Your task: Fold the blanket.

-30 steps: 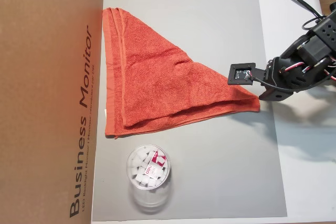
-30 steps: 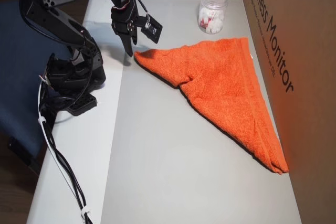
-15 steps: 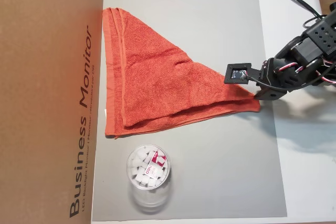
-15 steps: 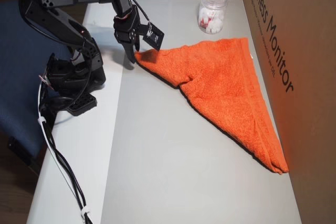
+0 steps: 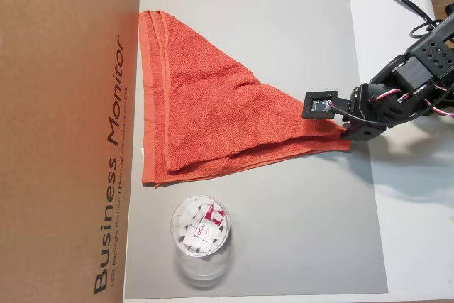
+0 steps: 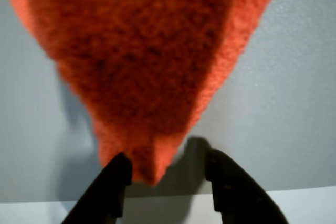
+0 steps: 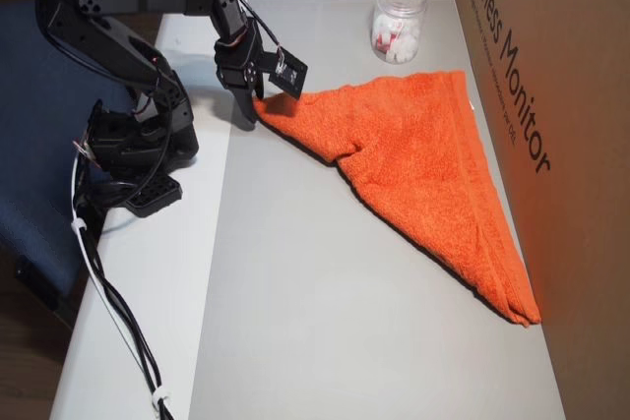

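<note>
The orange-red blanket (image 5: pixel 206 118) lies folded into a triangle on the grey mat (image 5: pixel 284 232), one edge along the cardboard box. Its pointed corner reaches toward the arm in both overhead views. My gripper (image 5: pixel 346 131) sits right at that corner, also shown from the other side (image 7: pixel 258 110). In the wrist view the blanket (image 6: pixel 147 66) fills the upper frame and its tip hangs between my two black fingers (image 6: pixel 113 187). The gripper (image 6: pixel 167 157) is open, with the tip close to the left finger and a gap on its right side.
A clear plastic tub (image 5: pixel 201 228) of white pieces stands on the mat beside the blanket's short edge, also seen at the far end (image 7: pixel 399 17). A tall cardboard box (image 7: pixel 561 95) borders the mat. Cables (image 7: pixel 108 302) trail from the arm base.
The gripper has moved in toward the blanket's pointed corner and lowered, so its open fingers now straddle the tip. The blanket itself has not shifted.
</note>
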{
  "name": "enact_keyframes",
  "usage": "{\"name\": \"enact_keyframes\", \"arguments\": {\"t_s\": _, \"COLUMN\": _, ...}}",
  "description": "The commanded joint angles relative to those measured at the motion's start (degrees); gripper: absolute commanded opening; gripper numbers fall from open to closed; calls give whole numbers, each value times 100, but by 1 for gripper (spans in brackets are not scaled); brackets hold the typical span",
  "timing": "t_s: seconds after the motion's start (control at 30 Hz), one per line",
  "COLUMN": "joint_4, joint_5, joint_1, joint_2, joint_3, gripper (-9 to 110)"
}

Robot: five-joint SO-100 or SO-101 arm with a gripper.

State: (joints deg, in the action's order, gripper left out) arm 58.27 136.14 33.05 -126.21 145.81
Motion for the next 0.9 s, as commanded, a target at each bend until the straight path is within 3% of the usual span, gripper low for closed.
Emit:
{"name": "enact_keyframes", "arguments": {"t_s": 0.0, "joint_4": -105, "joint_5": -44, "joint_1": 18, "joint_2": -123, "joint_3": 79, "gripper": 13}}
{"name": "enact_keyframes", "arguments": {"t_s": 0.47, "joint_4": -642, "joint_5": -44, "joint_1": 18, "joint_2": -26, "joint_3": 308, "gripper": 13}}
{"name": "enact_keyframes", "arguments": {"t_s": 0.87, "joint_4": -747, "joint_5": -53, "joint_1": 18, "joint_2": -26, "joint_3": 439, "gripper": 1}}
